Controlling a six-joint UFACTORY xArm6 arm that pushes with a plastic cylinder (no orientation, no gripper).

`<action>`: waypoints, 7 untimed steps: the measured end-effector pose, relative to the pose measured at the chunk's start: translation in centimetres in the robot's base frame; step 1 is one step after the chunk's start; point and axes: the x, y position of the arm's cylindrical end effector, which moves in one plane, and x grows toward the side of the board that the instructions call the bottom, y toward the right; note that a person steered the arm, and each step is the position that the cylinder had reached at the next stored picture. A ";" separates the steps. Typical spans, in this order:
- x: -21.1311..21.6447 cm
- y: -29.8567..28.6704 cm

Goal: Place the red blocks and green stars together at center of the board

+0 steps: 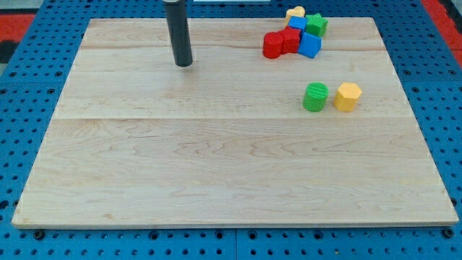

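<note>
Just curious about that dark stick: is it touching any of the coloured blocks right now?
No, my tip stands alone at the view's upper left, well apart from the red blocks and the green star.

Desk (216, 166): pale wood planks, visible grain, smooth satin finish. Surround: blue perforated panel (29, 87), matt. Rod ending in my tip (183, 65): dark, smooth, faint sheen. Red blocks (281, 42), green star (315, 25), green cylinder (315, 96), yellow block (347, 96), blue blocks (309, 45): painted, smooth, slightly glossy.
</note>
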 end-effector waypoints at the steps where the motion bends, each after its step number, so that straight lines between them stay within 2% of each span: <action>1: 0.7 1.3; 3: 1.8 12.0; 4: 1.7 20.0; 5: -1.0 28.8; 6: -4.3 33.1; 7: -12.5 31.0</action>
